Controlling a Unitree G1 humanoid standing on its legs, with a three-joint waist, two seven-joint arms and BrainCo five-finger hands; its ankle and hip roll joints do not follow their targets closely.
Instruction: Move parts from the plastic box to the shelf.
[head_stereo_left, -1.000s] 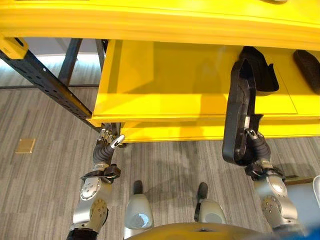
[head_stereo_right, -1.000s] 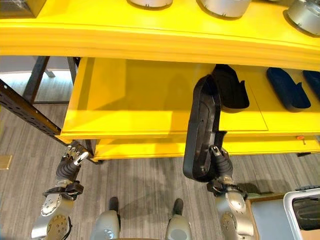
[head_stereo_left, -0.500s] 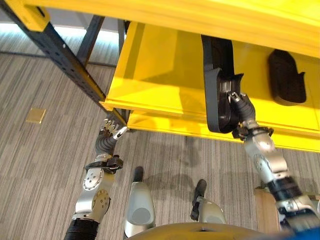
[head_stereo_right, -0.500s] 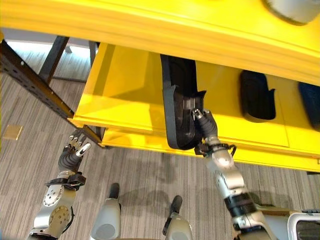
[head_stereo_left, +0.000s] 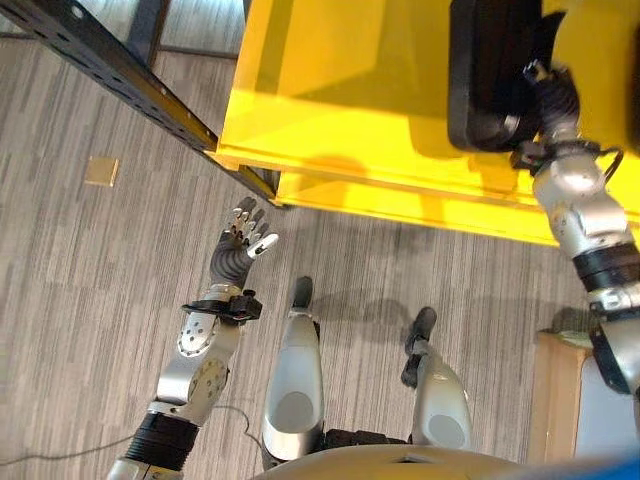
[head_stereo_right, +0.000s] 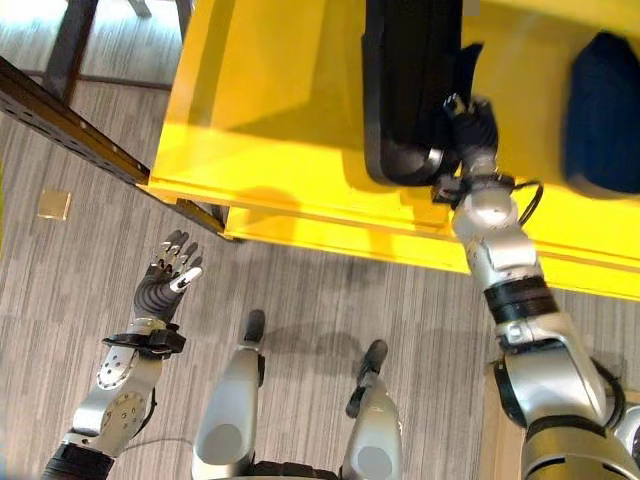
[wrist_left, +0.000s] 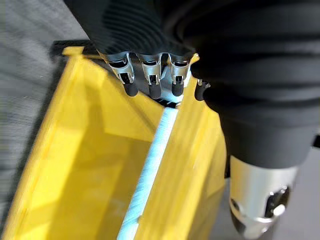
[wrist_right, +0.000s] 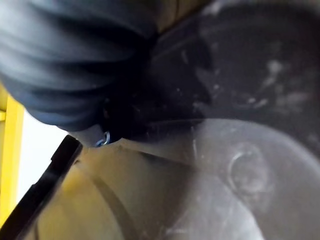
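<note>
Our right hand (head_stereo_right: 470, 125) grips the black moulded part (head_stereo_right: 410, 80) at upper right on the yellow shelf (head_stereo_right: 270, 110) — released early, its near end could tip off the edge; left hand (head_stereo_left: 243, 235) hangs slack.

Yellow shelf (head_stereo_right: 280, 120) with black parts (head_stereo_right: 405, 80)

Bright overhead light; wrist views blurry.

My right arm reached forward, and my right hand (head_stereo_right: 470, 125) was curled round the near end of the black part (head_stereo_right: 410, 90). My left hand (head_stereo_left: 243, 238) hung low at my side, lowered a little (fingers straight and loosely spread, holding nothing).
</note>
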